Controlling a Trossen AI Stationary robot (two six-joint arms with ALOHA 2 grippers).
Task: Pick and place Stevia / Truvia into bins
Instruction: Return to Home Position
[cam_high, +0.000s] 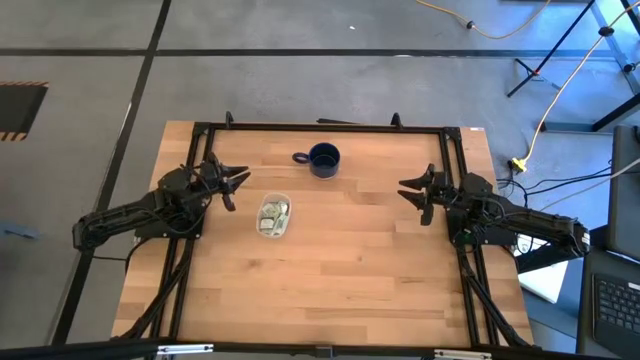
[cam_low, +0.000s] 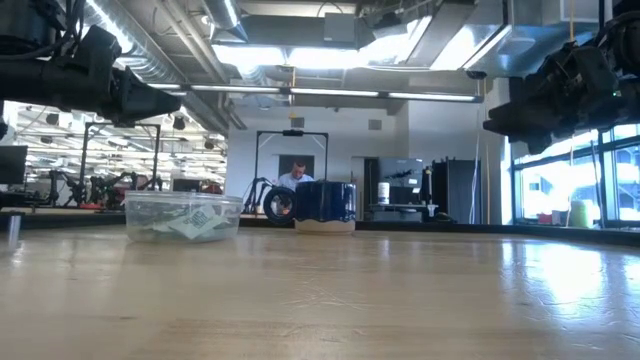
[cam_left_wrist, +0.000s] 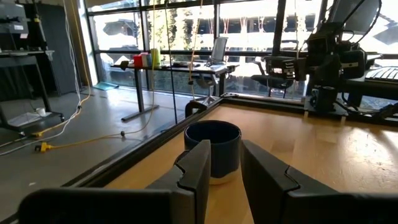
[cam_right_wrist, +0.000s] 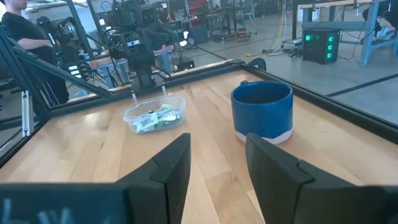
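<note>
Wooden table (cam_high: 350, 270) filled the middle of the high view, with the clear tub (cam_high: 259, 224) left of centre holding the sachets (cam_high: 272, 212) and the blue mug (cam_high: 324, 158) near the far edge. The left gripper (cam_high: 240, 190) hovered just beside the tub, the right gripper (cam_high: 408, 195) well apart from it. The wrist views showed the jaws: both parted and empty, the right wider. The low view alone showed a person (cam_low: 297, 175) behind the mug.

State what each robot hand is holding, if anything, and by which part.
Nothing is held: the left hand and the right hand are both open and empty.
</note>
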